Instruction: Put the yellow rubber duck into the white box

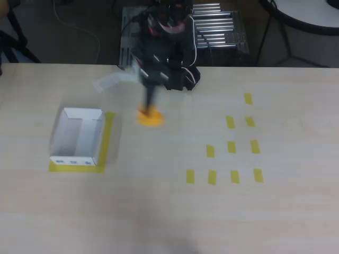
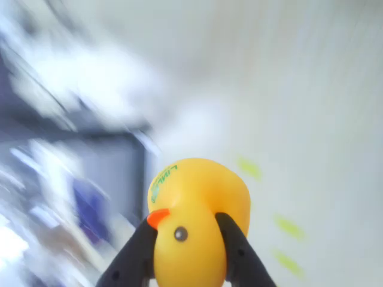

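The yellow rubber duck (image 2: 194, 215) sits between two black fingers (image 2: 136, 254) in the wrist view, its red-orange beak to the left and a dark eye facing the camera. My gripper (image 2: 188, 248) is shut on the duck's head. In the overhead view the duck (image 1: 150, 116) is a blurred orange-yellow blob under the black arm (image 1: 159, 53), just right of the white box (image 1: 77, 136). The box stands open-topped on a yellow tape border, with greenish marks on its near wall. The gripper (image 1: 149, 108) is blurred by motion.
Several yellow tape rectangles (image 1: 231, 147) lie in rows on the right half of the wooden table. A metal rack (image 1: 217, 29) stands behind the arm's base at the far edge. The wrist view's background is smeared by motion.
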`<state>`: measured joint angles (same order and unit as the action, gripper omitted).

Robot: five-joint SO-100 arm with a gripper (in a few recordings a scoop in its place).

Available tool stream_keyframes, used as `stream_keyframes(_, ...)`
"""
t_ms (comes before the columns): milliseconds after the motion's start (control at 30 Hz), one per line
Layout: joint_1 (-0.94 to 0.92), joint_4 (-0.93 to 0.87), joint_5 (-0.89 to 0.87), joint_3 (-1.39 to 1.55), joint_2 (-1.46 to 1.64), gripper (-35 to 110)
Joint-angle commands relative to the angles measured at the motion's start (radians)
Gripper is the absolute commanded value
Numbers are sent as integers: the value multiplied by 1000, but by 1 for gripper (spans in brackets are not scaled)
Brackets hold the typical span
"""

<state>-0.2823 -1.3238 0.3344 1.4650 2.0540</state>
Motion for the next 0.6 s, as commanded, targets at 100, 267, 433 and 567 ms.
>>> stream_keyframes(100, -563, 238, 12, 210, 129, 0)
stream_keyframes(267, -640, 397, 29, 183, -172, 0)
stream_keyframes(433, -684, 399, 37, 18, -413, 0)
stream_keyframes(567, -690, 446, 84, 0, -535, 0)
